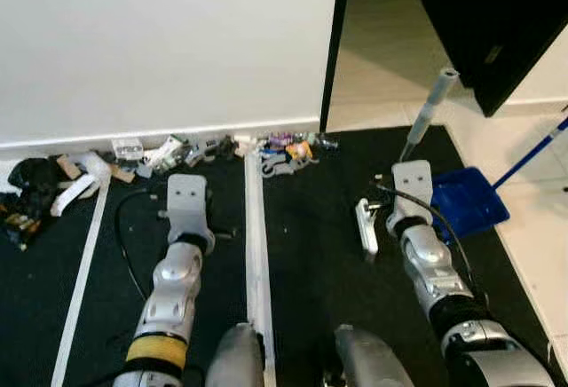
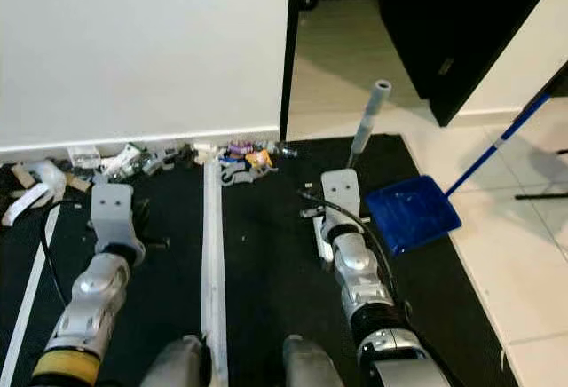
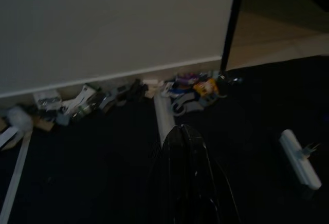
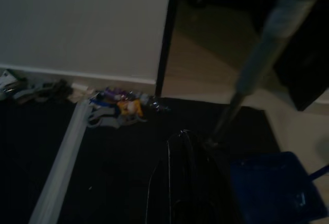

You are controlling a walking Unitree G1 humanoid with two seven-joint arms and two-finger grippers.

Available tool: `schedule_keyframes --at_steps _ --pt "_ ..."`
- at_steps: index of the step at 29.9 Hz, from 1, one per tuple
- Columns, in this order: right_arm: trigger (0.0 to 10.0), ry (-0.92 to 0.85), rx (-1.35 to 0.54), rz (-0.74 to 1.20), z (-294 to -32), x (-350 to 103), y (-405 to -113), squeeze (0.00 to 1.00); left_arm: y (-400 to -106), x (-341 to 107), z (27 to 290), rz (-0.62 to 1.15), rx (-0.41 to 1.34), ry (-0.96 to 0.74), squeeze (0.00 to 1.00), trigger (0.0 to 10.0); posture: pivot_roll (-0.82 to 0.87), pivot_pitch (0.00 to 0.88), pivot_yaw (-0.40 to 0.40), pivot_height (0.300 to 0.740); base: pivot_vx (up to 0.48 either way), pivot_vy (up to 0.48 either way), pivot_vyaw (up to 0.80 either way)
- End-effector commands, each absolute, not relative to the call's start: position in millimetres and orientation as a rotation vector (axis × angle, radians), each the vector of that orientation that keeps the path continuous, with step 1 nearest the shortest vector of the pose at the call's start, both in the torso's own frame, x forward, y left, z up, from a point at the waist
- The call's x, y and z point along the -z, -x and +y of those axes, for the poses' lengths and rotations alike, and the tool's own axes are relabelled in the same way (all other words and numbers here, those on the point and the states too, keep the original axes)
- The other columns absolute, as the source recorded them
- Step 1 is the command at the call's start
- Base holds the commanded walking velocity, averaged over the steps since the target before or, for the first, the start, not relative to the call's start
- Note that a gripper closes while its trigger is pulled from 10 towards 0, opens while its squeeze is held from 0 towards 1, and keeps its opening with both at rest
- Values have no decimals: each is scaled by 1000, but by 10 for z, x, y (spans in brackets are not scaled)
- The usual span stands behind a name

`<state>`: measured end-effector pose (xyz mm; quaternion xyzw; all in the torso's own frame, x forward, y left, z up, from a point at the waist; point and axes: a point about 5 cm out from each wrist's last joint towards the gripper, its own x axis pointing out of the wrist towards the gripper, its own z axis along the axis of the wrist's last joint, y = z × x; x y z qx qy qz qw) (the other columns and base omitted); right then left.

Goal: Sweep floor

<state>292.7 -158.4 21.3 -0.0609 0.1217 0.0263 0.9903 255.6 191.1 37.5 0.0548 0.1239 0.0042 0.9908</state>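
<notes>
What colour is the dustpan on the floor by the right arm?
Blue; the dustpan shows best in the right eye view.

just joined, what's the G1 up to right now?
It's set to sweep a black mat, but isn't sweeping yet. The right hand is at a grey broom handle, whose white head lies on the mat beside it; whether it is gripping the handle can't be made out. A blue dustpan sits at the mat's right edge. The left hand hangs over the mat, holding nothing. Litter lies in a strip along the white wall's base, not yet swept up.
</notes>
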Motion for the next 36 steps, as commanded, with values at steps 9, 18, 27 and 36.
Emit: schedule_keyframes --at_steps 9,18,27,36 --pt "10000 114 -53 252 -1572 -195 -2908 0 -2521 -337 1944 274 -18 -119 0 10000 32 11 -8 740 0 -276 0" --pt "10000 112 -54 254 -1562 -187 -2896 0 -2513 -333 1954 279 -21 -120 0 10000 33 16 -5 740 0 -297 0" --pt "10000 110 -52 258 -1562 -178 -2888 0 -2512 -331 1961 284 -22 -122 0 10000 32 20 -3 740 0 -296 0" --pt "10000 110 -51 258 -1563 -181 -2894 0 -2523 -329 1964 289 -23 -124 0 10000 32 21 -3 740 0 -147 0"
